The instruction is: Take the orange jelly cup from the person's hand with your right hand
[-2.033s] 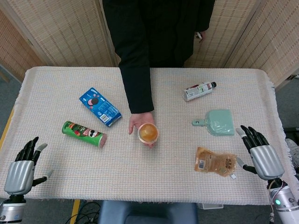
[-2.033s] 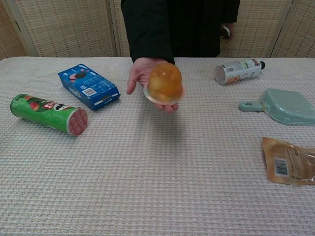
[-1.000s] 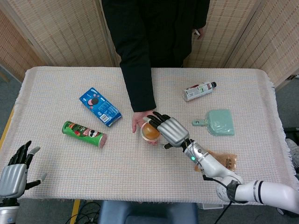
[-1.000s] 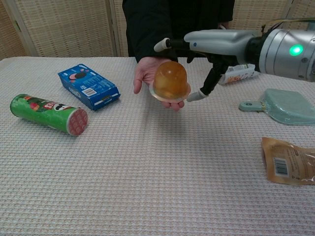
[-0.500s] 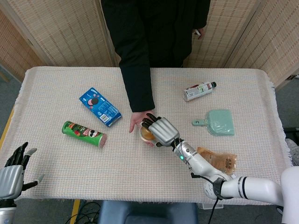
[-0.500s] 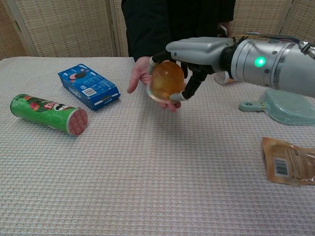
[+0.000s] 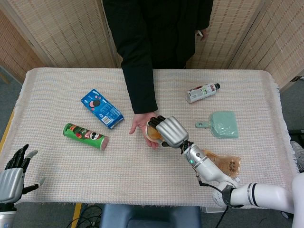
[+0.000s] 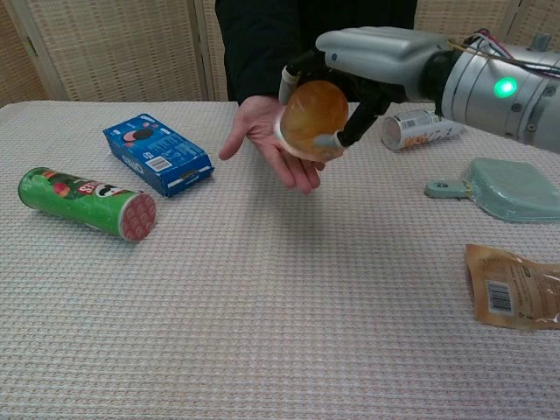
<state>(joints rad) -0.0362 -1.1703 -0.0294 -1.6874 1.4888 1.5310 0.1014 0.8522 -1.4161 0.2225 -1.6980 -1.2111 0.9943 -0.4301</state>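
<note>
My right hand (image 8: 367, 54) grips the orange jelly cup (image 8: 313, 119) from the right, fingers wrapped around its dome. The cup is tilted and lifted a little off the person's open palm (image 8: 273, 144), which stays flat beneath it. In the head view the right hand (image 7: 170, 131) covers most of the jelly cup (image 7: 153, 132), with the person's hand (image 7: 142, 127) just to its left. At the table's near left corner my left hand (image 7: 13, 172) stays open, fingers spread, holding nothing.
A blue cookie box (image 7: 101, 109) and a green chips can (image 7: 86, 136) lie to the left. A bottle (image 7: 202, 92), a teal dustpan (image 7: 221, 124) and a brown snack packet (image 7: 219, 164) lie to the right. The person stands at the far edge.
My right hand swung in from the near right edge, closed its fingers around the jelly cup, and has now raised it off the person's palm. The left hand stayed at about the same height.
</note>
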